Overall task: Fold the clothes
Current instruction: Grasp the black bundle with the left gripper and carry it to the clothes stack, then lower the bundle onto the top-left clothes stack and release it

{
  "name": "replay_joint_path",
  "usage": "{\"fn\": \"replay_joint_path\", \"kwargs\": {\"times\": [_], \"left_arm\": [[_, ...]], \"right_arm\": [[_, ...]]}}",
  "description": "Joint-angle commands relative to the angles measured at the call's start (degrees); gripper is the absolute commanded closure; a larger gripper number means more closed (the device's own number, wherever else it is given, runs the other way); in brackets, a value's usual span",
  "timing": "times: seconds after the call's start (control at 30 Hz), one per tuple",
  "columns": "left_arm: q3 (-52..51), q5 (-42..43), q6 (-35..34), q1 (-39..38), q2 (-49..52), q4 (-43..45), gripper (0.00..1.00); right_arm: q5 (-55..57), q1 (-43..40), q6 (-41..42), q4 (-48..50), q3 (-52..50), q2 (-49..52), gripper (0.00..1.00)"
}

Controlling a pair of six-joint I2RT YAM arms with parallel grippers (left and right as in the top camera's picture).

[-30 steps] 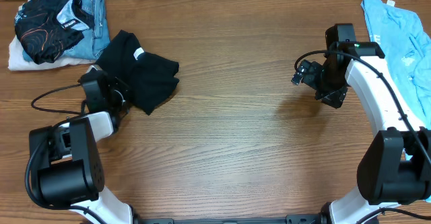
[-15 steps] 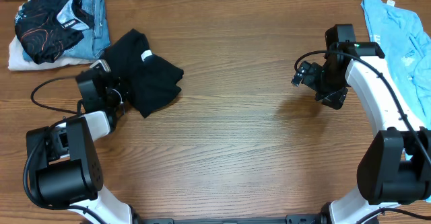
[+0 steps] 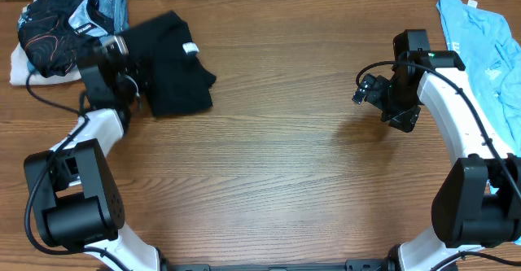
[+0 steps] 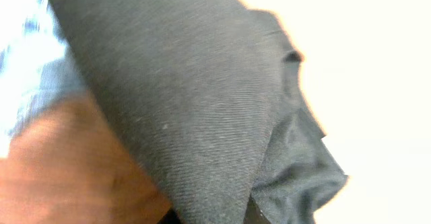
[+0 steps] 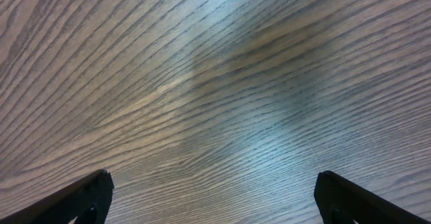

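Two garments unfolded. Crumpled plain black cloth T-shirt [image 3: 175, 80] far left, lifted from brown wooden table [image 3: 277, 173], pinched by left gripper [image 3: 129, 63]; light blue printed T-shirt [image 3: 480, 43] far right. Right gripper [image 3: 364, 88] spread wide, empty. Likely step: repositioning. Next: lay flat, spread sleeves.

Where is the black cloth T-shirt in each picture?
Overhead: the black cloth T-shirt is upper left, pinched at its edge by the left gripper.
Left wrist: the T-shirt fills the middle, very close.
Right wrist: not in it.
Shared landmark: the brown wooden table, seen in all three views.
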Motion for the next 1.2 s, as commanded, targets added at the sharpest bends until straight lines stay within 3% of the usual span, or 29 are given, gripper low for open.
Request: {"fn": "replay_joint_path", "kwargs": {"times": [0.0,0.33,0.77,1.0,1.17], "left_arm": [[8.1,1.5,4.3,0.4,0.5,-2.2,0.96],[18.2,-7.1,8.5,3.8,0.5,-5.1,0.96],[19.6,-11.9,7.5,14.1,4.9,3.6,0.93],[20.0,-16.5,7.2,16.0,12.2,9.6,0.87],[24.2,-16.4,7.2,16.3,15.3,8.2,0.91]], "right_arm": [[-0.3,0.2,-0.2,0.1,-0.2,-1.0,0.0],[-0.3,0.2,-0.2,-3.0,-0.2,-1.0,0.0],[-0.7,0.2,1.0,-3.9,-0.2,-1.0,0.0],[-1.8,0.2,1.1,-4.8,-0.2,-1.0,0.0],[-1.8,0.2,1.1,-5.9,-0.2,-1.0,0.0]]}}
